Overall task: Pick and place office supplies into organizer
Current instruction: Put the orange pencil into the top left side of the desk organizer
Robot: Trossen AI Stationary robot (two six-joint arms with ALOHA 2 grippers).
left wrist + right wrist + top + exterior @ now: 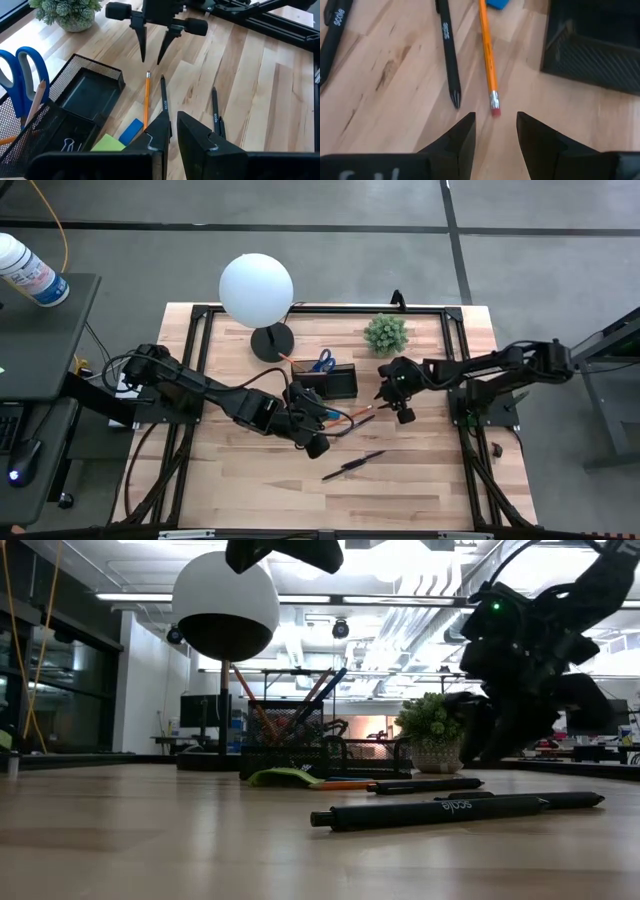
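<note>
A black pen [460, 808] is lying nearest the low camera, toward the counter's [420, 480] front edge. The right gripper [495, 131], fingers parted and empty, is hovering over the eraser end of an orange pencil [487, 50] beside the organizer [328, 382] near the counter's middle. The left gripper [174, 131], fingers nearly closed and holding nothing, is hanging just beyond the sticky-note pad [107, 144].

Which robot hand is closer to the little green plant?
The right. The right gripper is open, just in front of the plant, over the orange pencil. The left gripper is farther away, beside the organizer.
</note>
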